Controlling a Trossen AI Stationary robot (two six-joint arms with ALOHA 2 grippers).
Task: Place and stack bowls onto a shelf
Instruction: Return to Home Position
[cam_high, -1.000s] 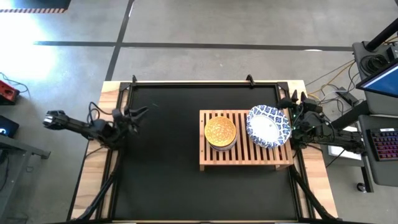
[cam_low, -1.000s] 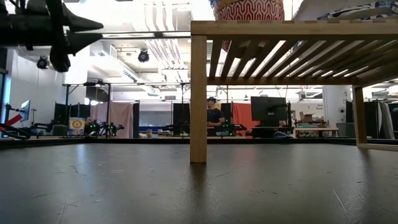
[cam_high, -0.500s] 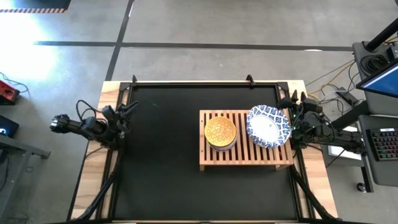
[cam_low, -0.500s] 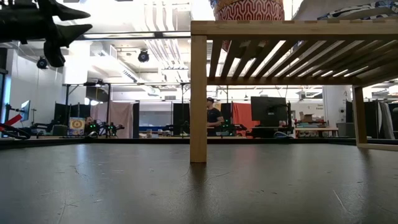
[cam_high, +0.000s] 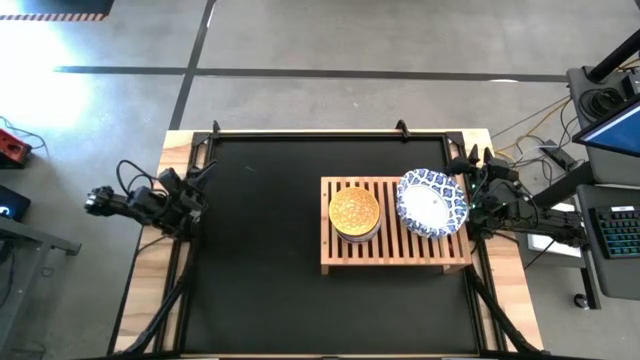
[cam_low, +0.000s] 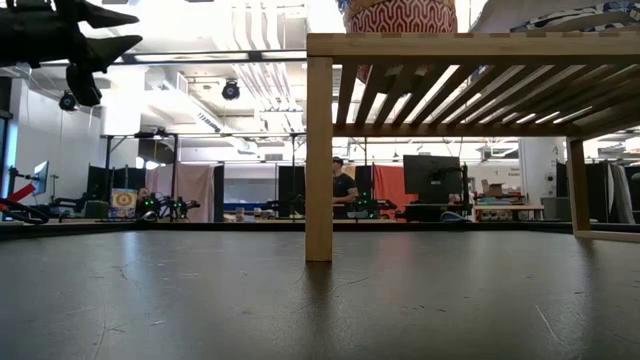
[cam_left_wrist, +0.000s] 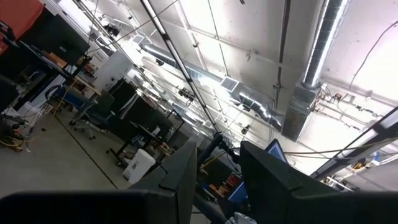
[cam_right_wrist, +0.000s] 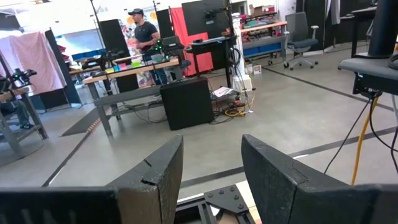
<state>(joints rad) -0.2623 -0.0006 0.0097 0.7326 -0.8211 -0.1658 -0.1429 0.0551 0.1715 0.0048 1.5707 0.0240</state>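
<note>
The light-wood slatted shelf (cam_high: 395, 255) stands on the right half of the black mat. On it sits a stack of small bowls with the yellow one (cam_high: 355, 212) on top. In the low view the red bowl (cam_low: 400, 15) shows above the shelf's top rail (cam_low: 470, 45). Beside that stack rest the wide white bowls with blue rims (cam_high: 432, 202), at the shelf's right end. My left gripper (cam_high: 200, 178) is open at the table's left edge, raised and tipped up toward the ceiling (cam_left_wrist: 217, 171). My right gripper (cam_high: 478, 158) is open at the right edge (cam_right_wrist: 211, 168), beside the white bowls.
The black mat (cam_high: 260, 250) lies bare left of the shelf. One shelf leg (cam_low: 318, 150) stands on the mat in the low view. Cables and a keyboard (cam_high: 620, 235) lie off the table's right side. A person (cam_low: 345, 190) stands far back in the room.
My left arm has drawn back toward the table's left edge and folded in, and its gripper has moved away from the shelf, staying raised. The bowls and the shelf have kept still.
</note>
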